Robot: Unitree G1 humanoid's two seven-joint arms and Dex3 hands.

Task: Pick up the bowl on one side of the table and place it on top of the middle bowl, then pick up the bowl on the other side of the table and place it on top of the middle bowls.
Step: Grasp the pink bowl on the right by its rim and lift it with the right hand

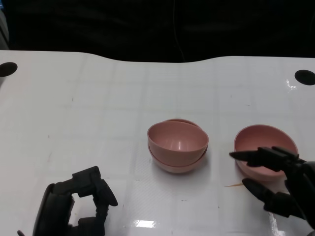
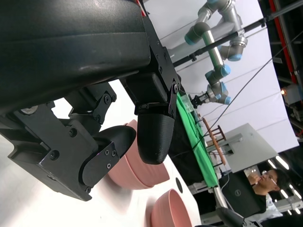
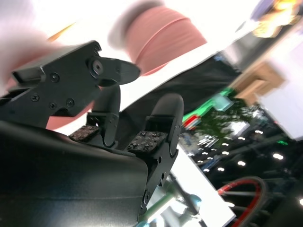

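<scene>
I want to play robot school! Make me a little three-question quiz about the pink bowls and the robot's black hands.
1. True or false: the round pink plastic bowl in the middle of the white table already sits on another pink bowl.
2. Which black robot hand reaches around the single pink bowl: A) left hand, B) right hand?
3. Fill in: the left hand holds ____.

Key:
1. True, a second rim shows under it.
2. B.
3. Nothing.
</scene>
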